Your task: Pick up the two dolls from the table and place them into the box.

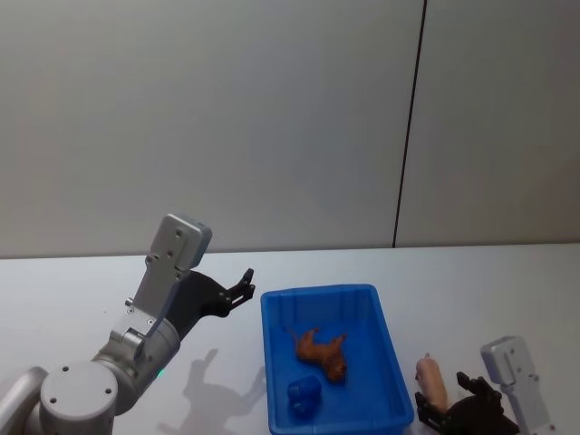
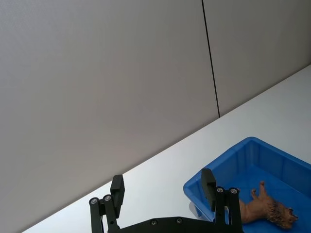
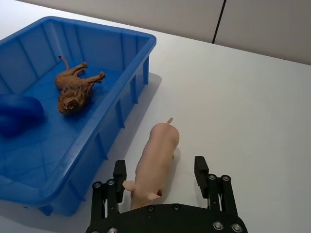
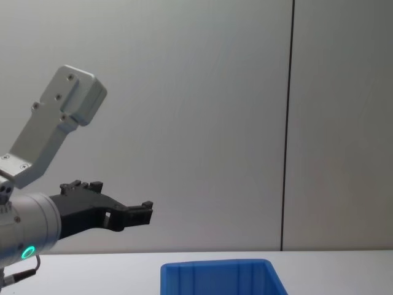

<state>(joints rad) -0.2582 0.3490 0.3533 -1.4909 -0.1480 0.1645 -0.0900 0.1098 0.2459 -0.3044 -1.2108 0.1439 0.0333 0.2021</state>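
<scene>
Your right gripper [image 3: 163, 174] sits spread wide, fingers either side of the pink pig doll [image 3: 154, 162] lying on the table [image 3: 243, 107] just beside the box [image 3: 121, 104]. It looks light, hard and a bit slick, so I'd pinch across the fat belly. The lion doll [image 3: 73, 90] is already in. The left gripper [image 1: 243, 288] hangs open above the table.

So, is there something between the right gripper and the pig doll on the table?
No. The right gripper is open, fingers on either side of the pink pig, nothing between. Only the blue bin's near wall separates pig from bin.
</scene>
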